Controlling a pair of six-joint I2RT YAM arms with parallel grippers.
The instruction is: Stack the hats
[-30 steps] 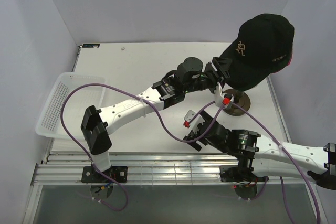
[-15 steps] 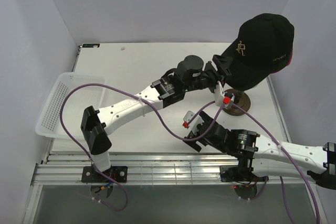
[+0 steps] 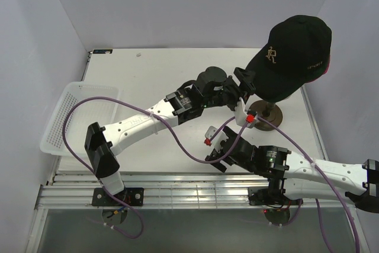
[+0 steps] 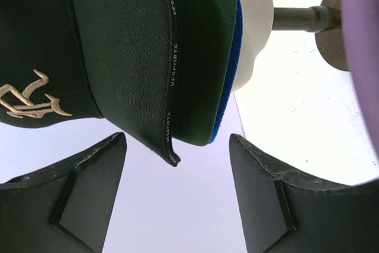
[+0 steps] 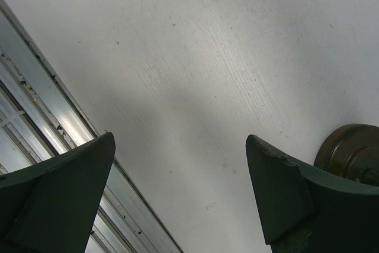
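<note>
Hats (image 3: 296, 57): stacked on mannequin head (image 4: 251, 28).
Left gripper (image 4: 176, 146): jaws wide, straddling brim (image 4: 169, 128), untouched.
Right gripper (image 5: 179, 140): jaws wide, empty.
Risk: finger snagging brim topples hats.

- White table (image 3: 148, 69) — matte top with a few faint scuffs.
- White mesh basket (image 3: 59, 128) at the table's left edge, partly hanging past it toward the wall.
- Dark round base (image 3: 272, 114) near the table's right edge, with a thin metal stem (image 4: 299, 16) joined to it.
- Cream mannequin head (image 4: 251, 34) on that stem — only a sliver shows, in the left wrist view.
- Aluminium rails (image 3: 177, 189) along the near edge.
</note>
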